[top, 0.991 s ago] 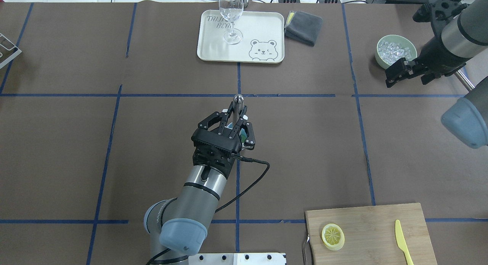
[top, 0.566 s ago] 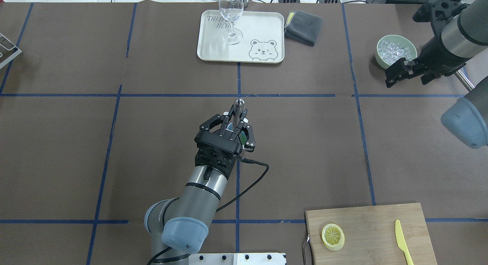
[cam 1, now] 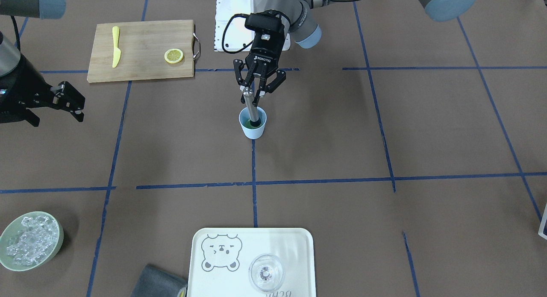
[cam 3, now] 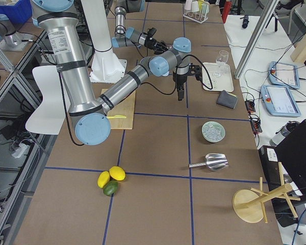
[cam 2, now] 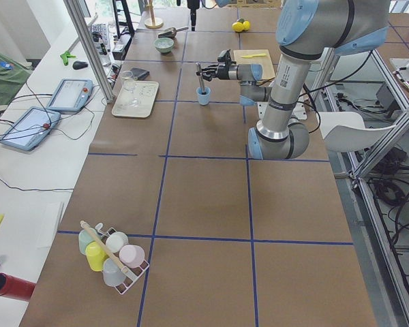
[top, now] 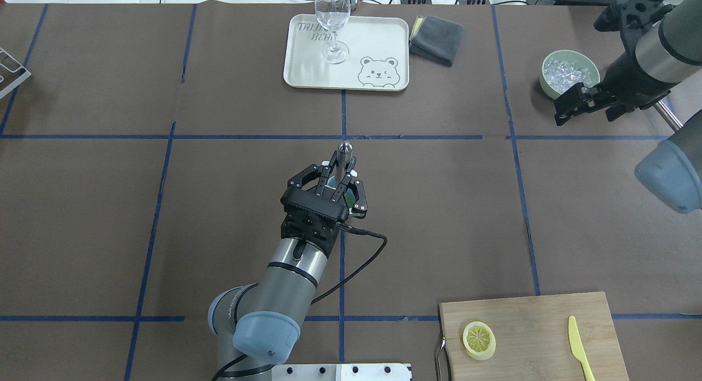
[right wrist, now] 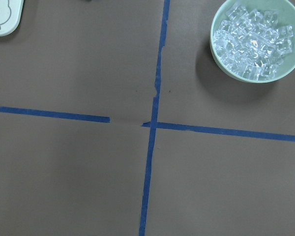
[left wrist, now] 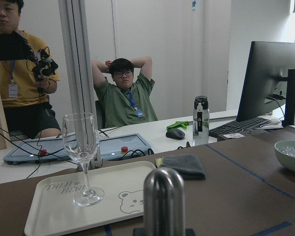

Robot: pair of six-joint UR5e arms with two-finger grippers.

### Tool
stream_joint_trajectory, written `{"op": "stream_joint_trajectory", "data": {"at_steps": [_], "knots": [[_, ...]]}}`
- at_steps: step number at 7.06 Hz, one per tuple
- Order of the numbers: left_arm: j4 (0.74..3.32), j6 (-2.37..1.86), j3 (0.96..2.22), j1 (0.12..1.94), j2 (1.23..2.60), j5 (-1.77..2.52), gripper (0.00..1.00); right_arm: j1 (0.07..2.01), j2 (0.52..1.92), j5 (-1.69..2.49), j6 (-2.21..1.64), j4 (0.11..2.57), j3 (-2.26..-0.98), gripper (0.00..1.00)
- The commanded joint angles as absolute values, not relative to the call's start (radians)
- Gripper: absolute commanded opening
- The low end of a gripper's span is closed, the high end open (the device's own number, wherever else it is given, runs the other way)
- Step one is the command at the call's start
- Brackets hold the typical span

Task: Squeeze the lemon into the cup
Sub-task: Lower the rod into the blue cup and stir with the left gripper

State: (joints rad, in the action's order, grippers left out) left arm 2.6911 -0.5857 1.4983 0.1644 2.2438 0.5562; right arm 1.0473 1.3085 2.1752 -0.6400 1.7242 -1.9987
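The left gripper (cam 1: 258,96) is clamped on a metal muddler (cam 1: 252,113) whose foot stands inside the light-blue cup (cam 1: 253,132) — pressing looks under way, though whatever lies under it is hidden. The only lemon slice (cam 1: 174,55) in view lies on the cutting board (cam 1: 141,49), well apart from the cup — likely left to do. The right gripper (cam 1: 70,102) hangs off to the side, parted and empty.

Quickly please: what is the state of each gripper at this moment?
Left gripper: jaws closed on the metal pestle, whose lower end is in the cup.
Right gripper: jaws open, holding nothing.
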Motion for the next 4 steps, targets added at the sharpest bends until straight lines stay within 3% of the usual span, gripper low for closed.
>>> {"op": "stream_joint_trajectory", "data": {"at_steps": [1, 4], "knots": [[2.710, -0.581, 1.541, 0.213, 2.256, 0.610, 0.00, 1.049, 1.308, 2.175, -0.641, 1.724, -2.003, 1.00], [2.726, -0.473, 1.707, 0.253, 2.220, 0.679, 0.00, 1.055, 1.307, 2.175, -0.641, 1.724, -2.006, 1.00]]}}
